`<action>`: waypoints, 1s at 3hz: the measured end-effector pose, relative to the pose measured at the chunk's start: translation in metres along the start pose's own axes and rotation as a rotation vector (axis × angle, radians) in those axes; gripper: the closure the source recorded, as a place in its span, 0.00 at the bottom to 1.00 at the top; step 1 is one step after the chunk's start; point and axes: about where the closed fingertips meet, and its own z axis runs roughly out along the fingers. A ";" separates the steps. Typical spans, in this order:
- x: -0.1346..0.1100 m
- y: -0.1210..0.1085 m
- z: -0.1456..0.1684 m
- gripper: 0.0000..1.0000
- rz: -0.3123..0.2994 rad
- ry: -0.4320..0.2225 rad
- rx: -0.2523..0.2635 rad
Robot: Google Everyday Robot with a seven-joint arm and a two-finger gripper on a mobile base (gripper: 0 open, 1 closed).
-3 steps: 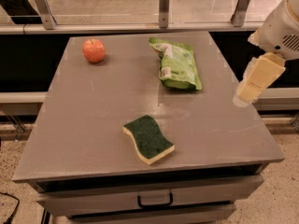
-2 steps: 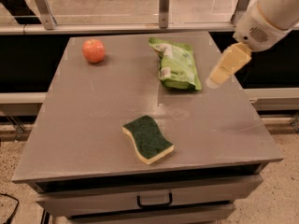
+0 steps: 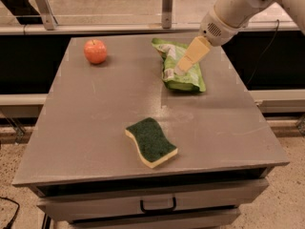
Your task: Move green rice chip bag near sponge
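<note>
Camera view: your end effector [image 3: 182, 68] hung over the green rice chip bag [image 3: 191, 80] at the tabletop's [image 3: 95, 118] far right; whether it was open or touching, you could not tell. One bag, one sponge [image 3: 151, 142] near the front, well apart, and one apple [image 3: 96, 51].

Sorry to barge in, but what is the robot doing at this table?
The robot's claw is right over the chip bag at the far right of the table, apparently going for a grasp; the bag lies flat, not yet lifted. The sponge lies apart near the front edge, and an apple sits at the far left.
</note>
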 end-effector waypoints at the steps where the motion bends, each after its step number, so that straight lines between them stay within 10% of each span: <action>1: -0.011 -0.008 0.033 0.00 0.031 0.031 -0.026; 3: -0.024 0.009 0.079 0.02 -0.008 0.099 -0.114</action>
